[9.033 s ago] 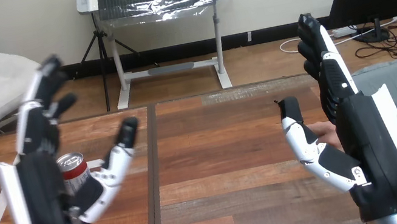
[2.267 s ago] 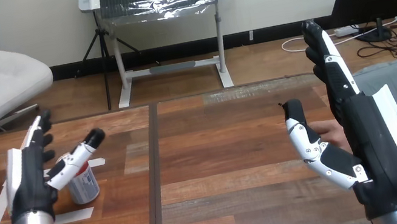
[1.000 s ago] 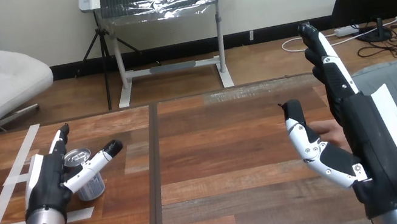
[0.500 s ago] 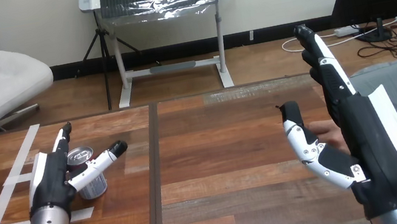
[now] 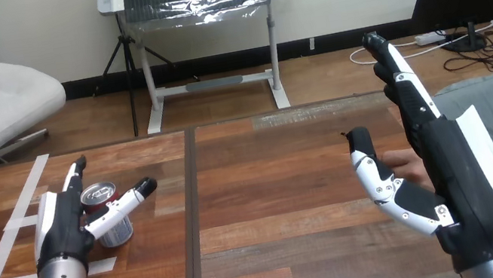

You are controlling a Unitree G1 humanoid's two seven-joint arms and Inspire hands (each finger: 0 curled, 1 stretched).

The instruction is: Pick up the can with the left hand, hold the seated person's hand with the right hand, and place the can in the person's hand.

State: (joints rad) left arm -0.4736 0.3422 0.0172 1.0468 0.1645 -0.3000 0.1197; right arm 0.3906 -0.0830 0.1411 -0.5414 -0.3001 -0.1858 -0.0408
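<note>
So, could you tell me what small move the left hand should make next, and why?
Probably close the left hand on the red-and-silver drink can. The can stands upright on the wooden table between the hand's straight fingers and its thumb, and it is not yet gripped, so lifting now would likely leave it behind.

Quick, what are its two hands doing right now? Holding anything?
Left hand: open, fingers straight, can standing between fingers and thumb, not gripped.
Right hand: open, upright beside the person's hand, holding nothing.
</note>
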